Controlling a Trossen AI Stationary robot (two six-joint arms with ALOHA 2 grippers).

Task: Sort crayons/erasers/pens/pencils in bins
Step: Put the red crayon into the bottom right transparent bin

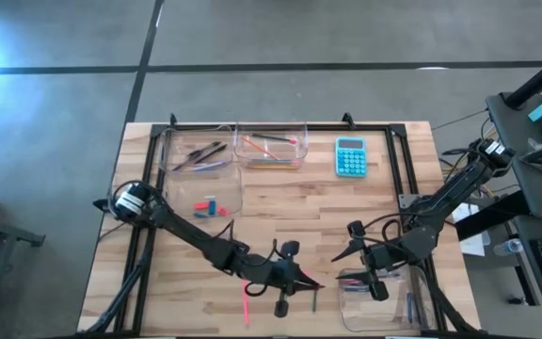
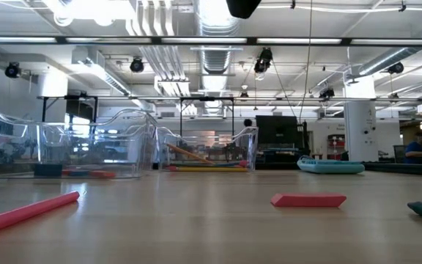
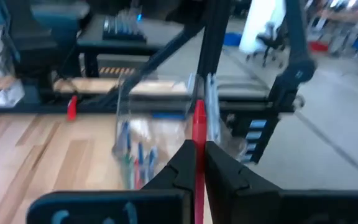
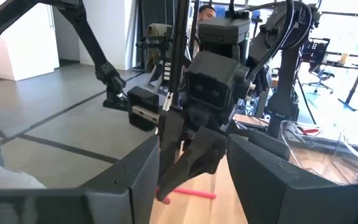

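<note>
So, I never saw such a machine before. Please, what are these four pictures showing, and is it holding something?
It is a robot with two dark arms at a wooden table. One camera looks from above, one from table height, and one sits on each wrist. The left gripper is shut on a thin red stick, seen from its wrist camera. The right gripper is open and empty. On the table are clear bins, one with erasers, a turquoise calculator, and a loose pink stick.
</note>
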